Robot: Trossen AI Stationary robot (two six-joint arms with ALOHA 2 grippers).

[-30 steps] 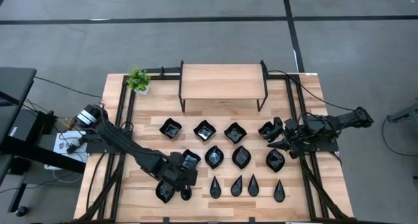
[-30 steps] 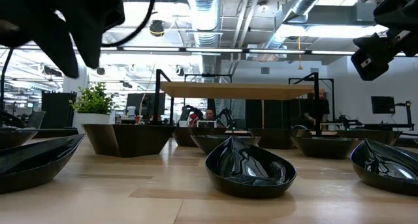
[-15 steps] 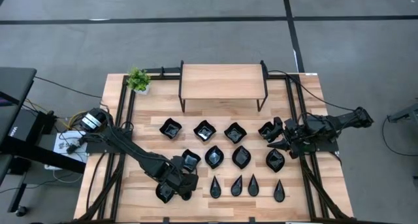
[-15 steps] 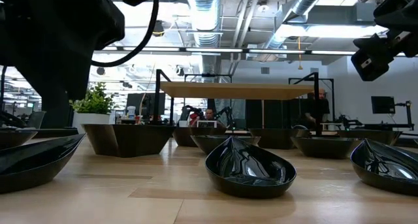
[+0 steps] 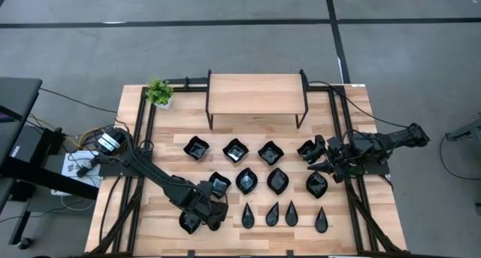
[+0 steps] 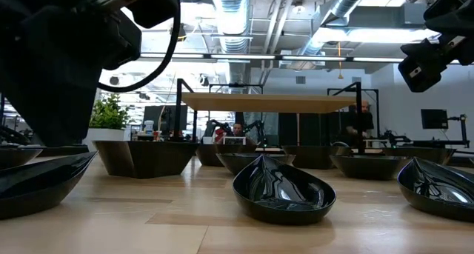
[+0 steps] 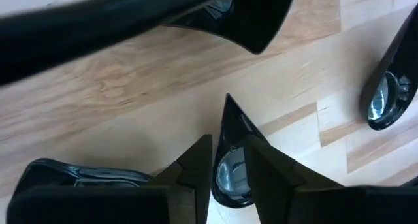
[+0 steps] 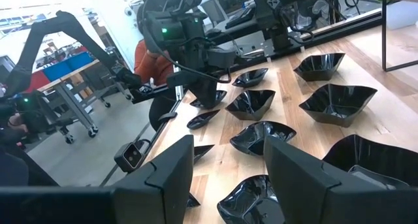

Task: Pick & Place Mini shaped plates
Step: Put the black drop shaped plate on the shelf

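Several glossy black mini shaped plates lie in rows on the wooden table [image 5: 169, 239]: wavy squares [image 5: 235, 150], leaf ovals [image 5: 246, 180] and teardrops [image 5: 272, 214]. My left gripper [image 5: 213, 217] points steeply down at the near left, part open over a narrow teardrop plate [image 7: 228, 185]. A wider plate [image 5: 188, 223] lies just left of it. In the low view the left arm is a dark mass [image 6: 59, 69]. My right gripper [image 8: 228, 172] waits at the table's right side [image 5: 322, 159], level and open, with nothing between its fingers. My left gripper does not yet pinch the teardrop plate between its two fingers [image 7: 196, 168]. The fingers come from above, slanting down, one on each side of the plate. Whether its underside rests on the table I cannot tell.
A wooden shelf on black legs [image 5: 255, 96] stands at the far middle, a small potted plant [image 5: 158, 91] at the far left. Black frame rails [image 5: 139, 160] run along both table sides. Bare wood lies between shelf and plates. A person [image 8: 147, 64] is beyond the table.
My left gripper has gone down toward the table over the teardrop plate, drifting slightly toward the near edge. Its finger gap has stayed the same.
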